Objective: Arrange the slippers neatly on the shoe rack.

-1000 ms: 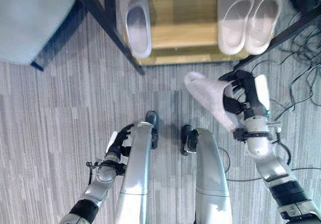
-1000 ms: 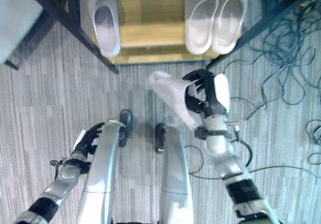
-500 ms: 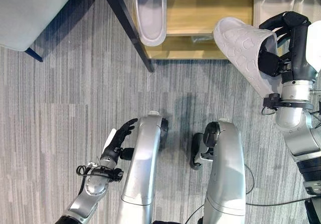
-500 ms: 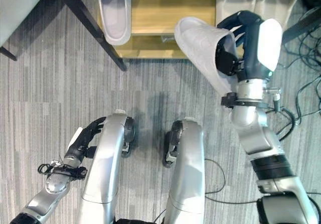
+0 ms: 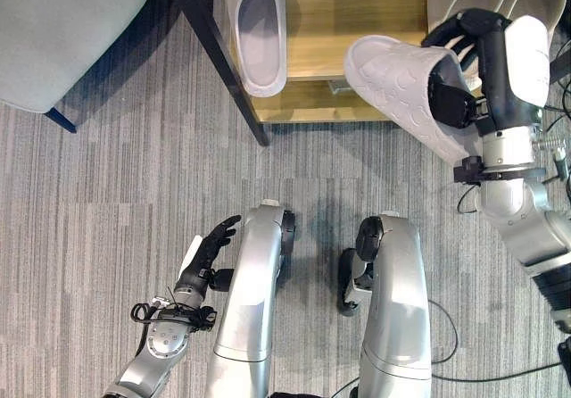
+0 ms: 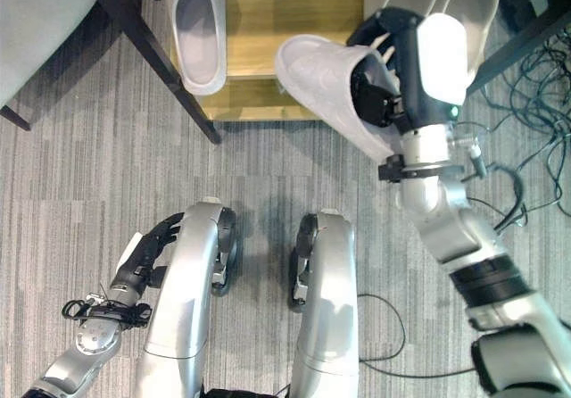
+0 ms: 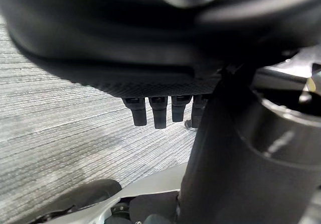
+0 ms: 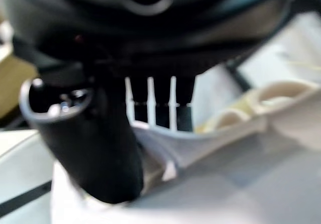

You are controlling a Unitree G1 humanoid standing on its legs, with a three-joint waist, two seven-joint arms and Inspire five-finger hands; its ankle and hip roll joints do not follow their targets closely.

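Right robot hand (image 5: pixel 486 68), upper right of frame: dark casing with a rounded white back plate (image 5: pixel 526 45). It joins a silver-grey right forearm (image 5: pixel 522 219) through a bright metal wrist collar (image 5: pixel 504 139); a black band (image 6: pixel 486 277) circles the arm lower down. Left robot hand (image 5: pixel 207 253), lower left: dark, with a white back plate (image 5: pixel 191 253), on a silver-grey left forearm (image 5: pixel 161 340).

The right hand (image 5: pixel 486 68) is raised forward on a bent arm, its fingers (image 8: pixel 159 103) and thumb curled in a grip. The left hand (image 5: pixel 203 260) hangs low at the side, fingers straight.
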